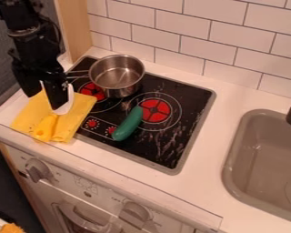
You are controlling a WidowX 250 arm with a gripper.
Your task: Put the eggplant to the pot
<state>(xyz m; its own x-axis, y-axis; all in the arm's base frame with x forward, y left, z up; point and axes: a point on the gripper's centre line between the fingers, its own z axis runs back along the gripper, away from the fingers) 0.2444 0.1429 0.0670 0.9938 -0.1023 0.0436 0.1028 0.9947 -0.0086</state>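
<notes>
White tiled wall point(193, 43) behind; claw point(43, 102) looks spread over yellow cloth point(76, 113); green toy cucumber point(128, 124) sits right of it in view, slanting up-right.

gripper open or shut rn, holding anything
Gripper: open, fingers apart above the yellow cloth; the green vegetable is not in it, and whether it touches the cloth cannot be told.

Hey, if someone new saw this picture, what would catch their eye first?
Probably the bright yellow cloth at the stovetop's left, with the black gripper over it. Next, the green toy vegetable beside the right red burner, and the shiny pot behind.
</notes>
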